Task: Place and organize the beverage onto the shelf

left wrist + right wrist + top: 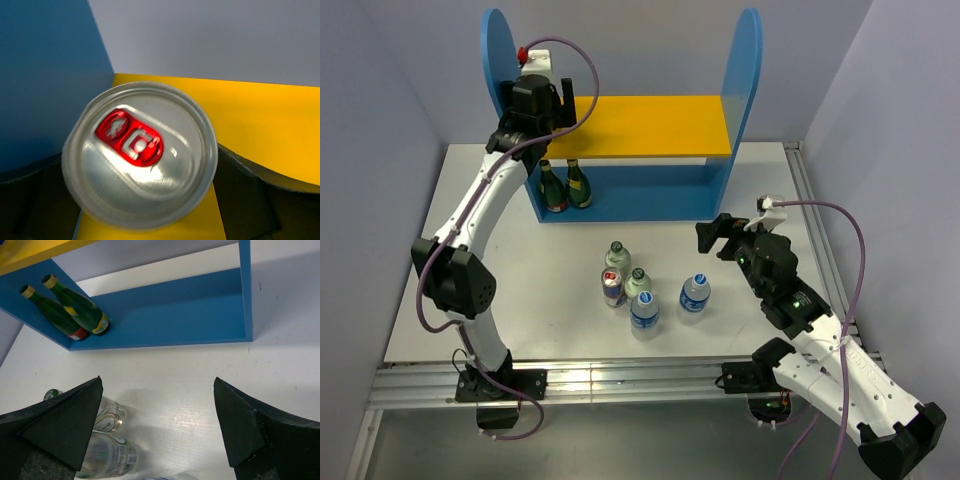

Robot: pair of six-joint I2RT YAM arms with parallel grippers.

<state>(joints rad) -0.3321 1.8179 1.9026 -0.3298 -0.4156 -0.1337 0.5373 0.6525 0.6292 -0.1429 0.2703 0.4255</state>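
Left gripper (533, 100) is positioned over the far-left end of the yellow upper board (650, 125) of the blue-sided two-level shelf (745, 70). A silver can with red pull-tab (140, 160) is seen upright on that board between its fingers (260, 200); pinched or released cannot be told. Two dark green gold-necked bottles (553, 187) are stood left on the blue bottom board (650, 190). On the white table (520, 290), near of the shelf, a second can (612, 288), two pale-green dark-capped bottles (616, 257) and two blue-labelled water bottles (644, 310) are clustered. Right gripper (718, 236) is held right of them, jaws spread, empty.

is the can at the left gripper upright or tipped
Upright, it seems: the can shows its full round lid and red tab from above, over the yellow board.
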